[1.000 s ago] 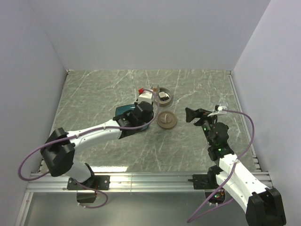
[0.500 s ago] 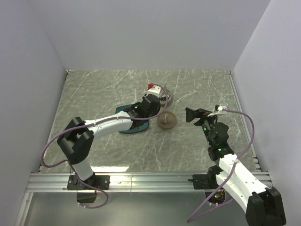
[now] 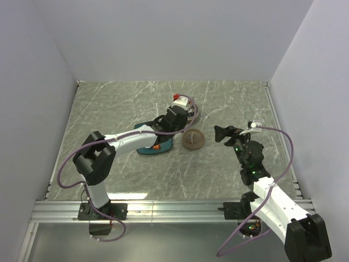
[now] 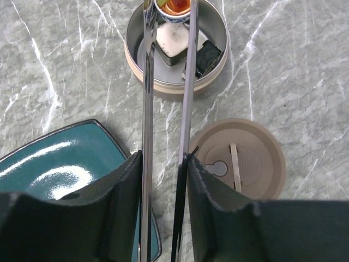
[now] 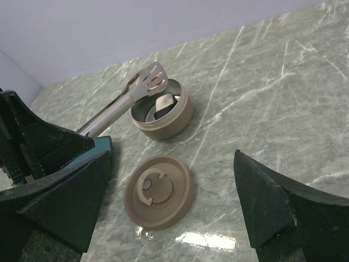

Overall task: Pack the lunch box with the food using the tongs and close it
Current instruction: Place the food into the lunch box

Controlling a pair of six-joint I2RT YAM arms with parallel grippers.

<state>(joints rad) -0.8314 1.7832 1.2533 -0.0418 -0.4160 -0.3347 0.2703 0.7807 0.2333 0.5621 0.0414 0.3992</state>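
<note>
Plate (image 4: 60,164), square and teal, lies at the left on the marbled green table (image 3: 109,103). In the top view a single orange bit of food (image 3: 156,146) sits on it.

Just right of the plate, the left gripper (image 4: 163,158) is clamped on the tongs (image 4: 146,109), with one dark finger pressed against the outside of each thin arm. The two arms run nearly parallel, with a narrow gap between them, out over the round metal tin (image 4: 218,24).

An orange-topped piece (image 4: 175,5) sits between the tong tips at the far side of the tin. I cannot tell whether the tips pinch it. Two more pieces lie on the floor of the tin under the arms. One is a white piece with a dark edge (image 4: 173,39), and the other, to its right, is a dark green piece (image 4: 208,54).

The tan lid (image 4: 245,164) lies flat on the table, right of the plate and on the near side of the tin, touching neither.

Farther right, well apart from the lid, the right gripper (image 3: 219,134) points towards the lid and tin with its fingers spread wide and nothing between them.
</note>
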